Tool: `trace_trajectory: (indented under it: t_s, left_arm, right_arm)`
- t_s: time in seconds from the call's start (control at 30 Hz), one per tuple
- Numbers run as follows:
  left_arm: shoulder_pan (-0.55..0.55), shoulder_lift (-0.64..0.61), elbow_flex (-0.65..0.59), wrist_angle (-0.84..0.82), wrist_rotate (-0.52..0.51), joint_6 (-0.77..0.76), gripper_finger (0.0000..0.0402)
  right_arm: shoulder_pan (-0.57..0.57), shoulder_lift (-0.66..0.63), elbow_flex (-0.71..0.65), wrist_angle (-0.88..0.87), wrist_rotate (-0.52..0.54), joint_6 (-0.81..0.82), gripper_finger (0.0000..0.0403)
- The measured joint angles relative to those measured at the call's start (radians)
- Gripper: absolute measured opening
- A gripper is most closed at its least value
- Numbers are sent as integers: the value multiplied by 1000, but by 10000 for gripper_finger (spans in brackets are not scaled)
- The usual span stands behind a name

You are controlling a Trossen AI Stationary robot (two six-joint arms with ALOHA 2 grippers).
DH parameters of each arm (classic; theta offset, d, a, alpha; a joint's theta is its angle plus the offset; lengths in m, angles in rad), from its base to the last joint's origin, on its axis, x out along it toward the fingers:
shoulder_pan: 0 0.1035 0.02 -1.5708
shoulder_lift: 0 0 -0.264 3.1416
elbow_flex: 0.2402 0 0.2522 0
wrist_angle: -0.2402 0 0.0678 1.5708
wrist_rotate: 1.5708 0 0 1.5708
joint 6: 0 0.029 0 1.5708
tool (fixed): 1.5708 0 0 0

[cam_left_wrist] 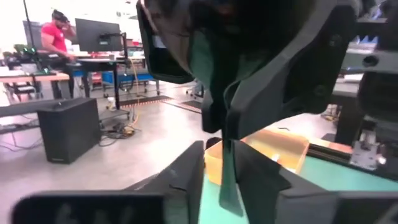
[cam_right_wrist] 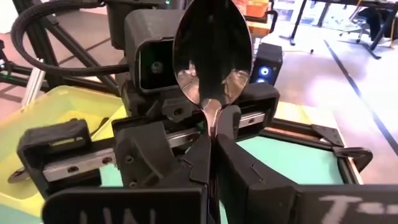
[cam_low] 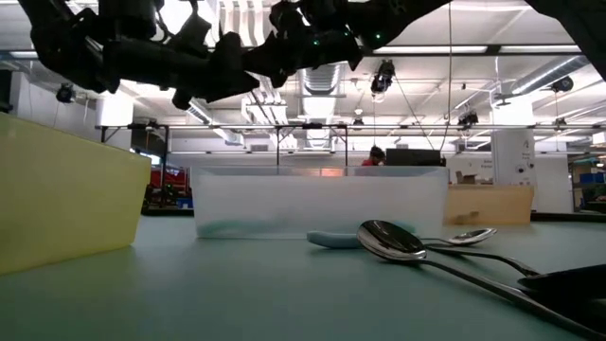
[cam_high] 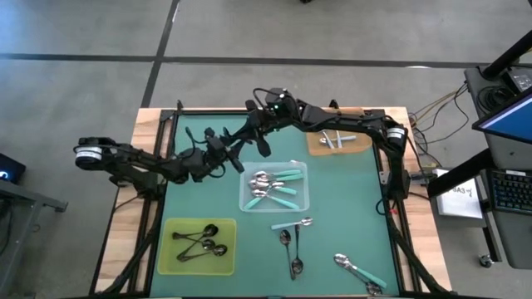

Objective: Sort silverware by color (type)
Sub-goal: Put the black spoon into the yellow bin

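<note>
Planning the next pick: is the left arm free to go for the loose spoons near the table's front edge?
Probably not yet: the left pincer is meeting the right pincer, which grips a spoon. The loose spoons lie uncovered.

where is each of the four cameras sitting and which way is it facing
High view: above the table, looking straight down; both arms meet over the mat, the right gripper near the clear tray.
Low view: at mat height, facing the room; the arms hang overhead, a spoon close by.
Left wrist: on the left arm, looking past its fingers at a teal handle.
Right wrist: on the right arm, fingers closed on a spoon.
Shared: the yellow-green tray shows in the high, low and right wrist views.
</note>
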State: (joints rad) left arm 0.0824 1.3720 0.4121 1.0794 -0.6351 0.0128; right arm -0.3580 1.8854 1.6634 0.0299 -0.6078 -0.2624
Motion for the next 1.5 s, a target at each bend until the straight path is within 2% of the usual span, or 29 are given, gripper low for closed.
trace_trajectory:
  t_s: [0.13, 0.33, 0.5, 0.57, 0.63, 0.73, 0.83, 0.93, 1.03, 1.2, 1.33, 1.43, 1.5]
  left_arm:
    - [-1, -7, -11, -6, 0, -37, 12]
    - [0, -21, -13, -13, 2, -69, 1]
    - [0, -62, -14, -93, 12, -87, 0]
    - [-2, -103, -14, -194, 32, -125, 0]
    - [-6, -153, -14, -322, 98, -183, 0]
    - [-24, -238, -14, -504, 303, -245, 0]
    - [-73, -311, -14, -645, 524, -296, 0]
    - [-142, -375, -14, -789, 639, -428, 0]
    - [-240, -427, -14, -928, 659, -574, 0]
    - [-424, -475, 25, -1053, 661, -776, 0]
    - [-562, -455, 181, -1390, 642, -916, 0]
    - [-642, -395, 328, -1701, 622, -1004, 0]
    - [-680, -337, 410, -1829, 622, -1043, 0]
  right_arm:
    - [0, 0, 0, -3, 1, 0, 9]
    - [-2, 0, 0, -8, 5, 70, 17]
    - [-37, -40, 0, -149, 3, 67, 49]
    - [-56, -76, 0, -249, 4, 54, 65]
    - [-76, -115, 1, -360, 5, 33, 81]
    - [-100, -160, 1, -547, 28, -17, 98]
    - [-113, -180, 1, -720, 142, -86, 105]
    - [-121, -181, 0, -860, 239, -133, 105]
    - [-122, -168, -24, -906, 246, -141, 98]
    - [-117, -134, -78, -890, 246, -155, 84]
    - [-118, -83, -96, -831, 320, -158, 76]
    - [-118, -35, -97, -805, 383, -169, 75]
    - [-118, -10, -97, -797, 398, -170, 79]
